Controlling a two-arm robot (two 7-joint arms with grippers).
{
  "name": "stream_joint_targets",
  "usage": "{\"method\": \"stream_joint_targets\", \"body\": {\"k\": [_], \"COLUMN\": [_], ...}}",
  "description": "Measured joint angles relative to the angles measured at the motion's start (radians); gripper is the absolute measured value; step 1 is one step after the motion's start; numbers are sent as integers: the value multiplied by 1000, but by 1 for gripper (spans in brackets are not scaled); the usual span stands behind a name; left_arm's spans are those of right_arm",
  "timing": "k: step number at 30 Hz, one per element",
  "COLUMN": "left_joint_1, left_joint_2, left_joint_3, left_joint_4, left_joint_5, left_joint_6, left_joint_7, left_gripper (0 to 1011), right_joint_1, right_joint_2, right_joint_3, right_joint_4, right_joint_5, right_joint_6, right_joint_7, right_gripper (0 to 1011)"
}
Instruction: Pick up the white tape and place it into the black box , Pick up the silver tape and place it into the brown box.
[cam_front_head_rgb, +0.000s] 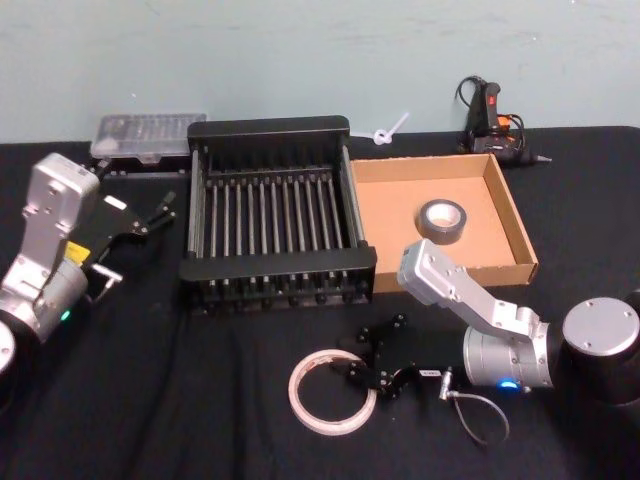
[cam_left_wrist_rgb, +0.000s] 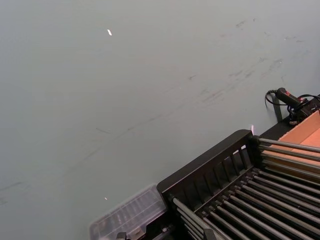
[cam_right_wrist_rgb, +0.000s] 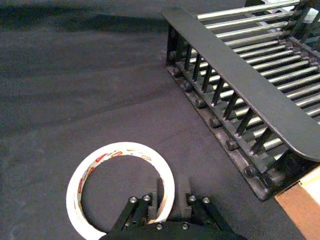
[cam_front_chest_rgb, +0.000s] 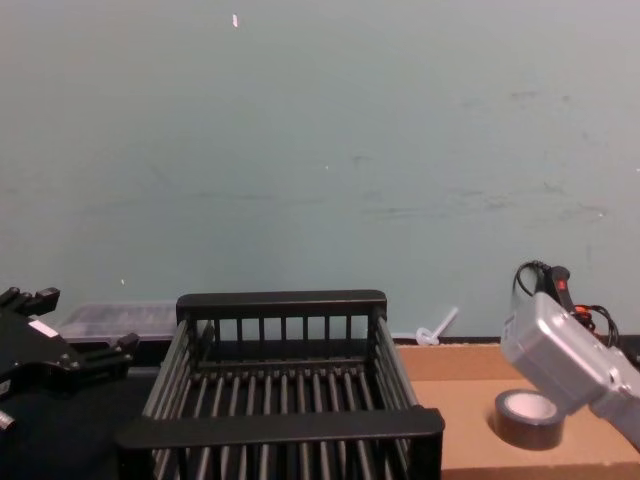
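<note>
White tape flat on the black cloth, just in front of the black box; red-and-white print round the inner core, lettering too small to read; right gripper low at the ring's right edge, fingers parted and straddling the band, one inside the hole, one outside, not yet clamped; silver tape already lying in the brown box, right of the black box, so likely only the white ring's step left; in hand, by judgement: the grasp on the white tape; next called for: pinching the thin band, lifting clear of the near rim, carrying forward over the slatted floor, letting go; left gripper parked left of the black box, jaws spread, holding nothing.
</note>
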Motion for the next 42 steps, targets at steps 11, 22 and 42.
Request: {"method": "stream_joint_targets", "body": {"k": [11, 22, 42], "left_joint_1": [0, 0, 0], "left_joint_2": [0, 0, 0], "left_joint_3": [0, 0, 0], "left_joint_4": [0, 0, 0], "left_joint_5": [0, 0, 0], "left_joint_6": [0, 0, 0], "left_joint_7": [0, 0, 0], "left_gripper": [1001, 1001, 1001], "right_joint_1": [0, -4, 23], "right_joint_2": [0, 8, 65], "right_joint_3": [0, 10, 58], "right_joint_4": [0, -11, -125], "right_joint_5": [0, 27, 121], "right_joint_6": [0, -17, -64], "right_joint_7": [1, 23, 53], "right_gripper": [98, 98, 98]}}
